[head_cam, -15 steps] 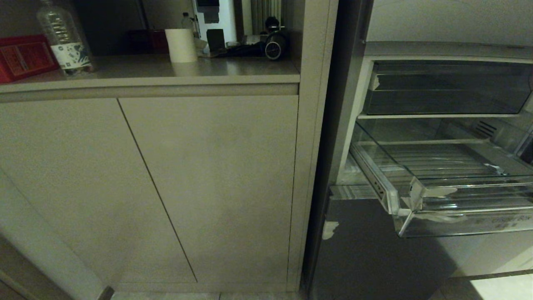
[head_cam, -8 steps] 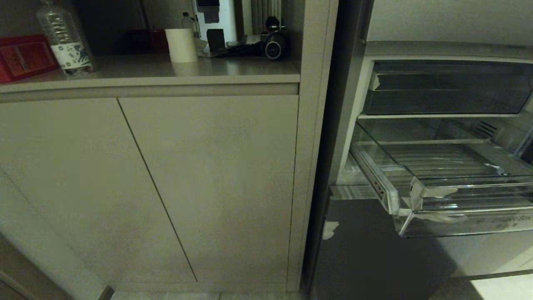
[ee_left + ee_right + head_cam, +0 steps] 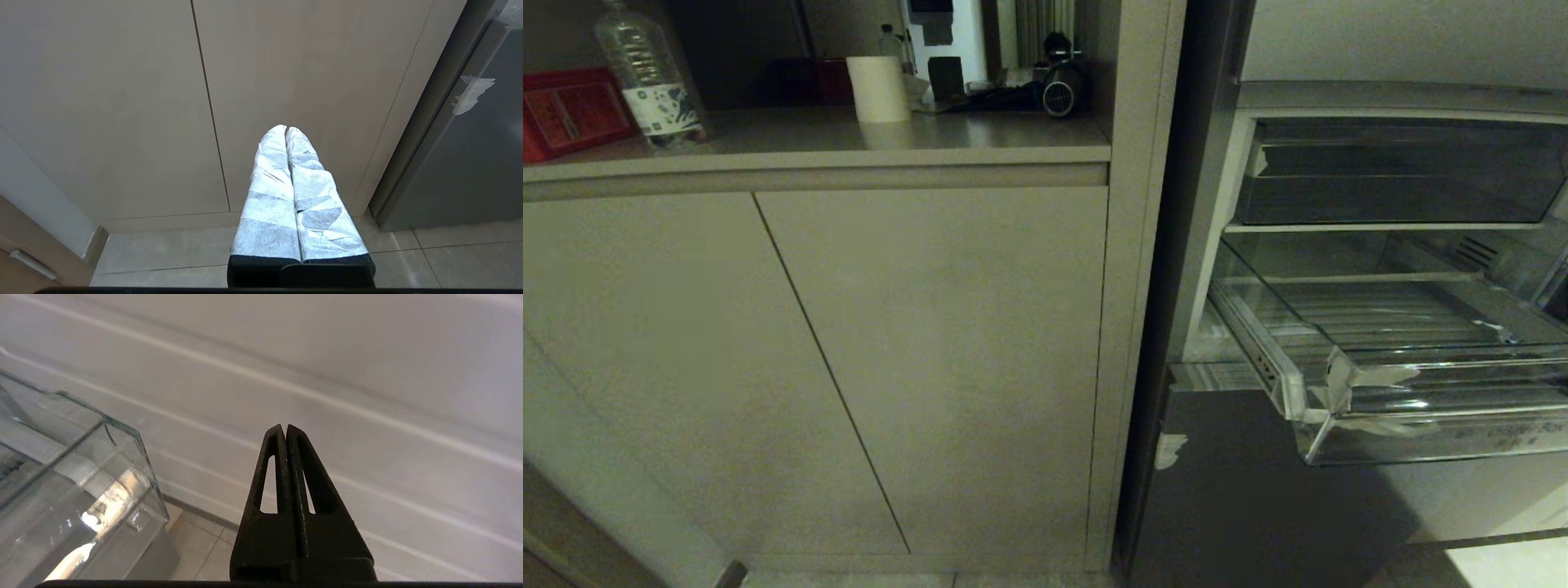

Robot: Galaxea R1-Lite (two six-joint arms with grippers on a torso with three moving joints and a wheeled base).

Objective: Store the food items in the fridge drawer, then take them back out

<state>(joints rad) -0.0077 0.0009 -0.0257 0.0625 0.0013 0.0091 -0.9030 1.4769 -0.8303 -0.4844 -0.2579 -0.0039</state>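
Fridge drawer (image 3: 1421,384) pulled out on the right, cut off by the frame edge; none of my arms show from the head.

My left fingers (image 3: 287,130), wrapped in pale tape, are pressed together, empty, low before the cupboard doors (image 3: 849,367). My right fingers (image 3: 284,428) are closed on nothing beside the drawer's clear corner. No food shows in the visible part of the ribbed drawer. The dark bin (image 3: 1396,175) above it is hard to see into.
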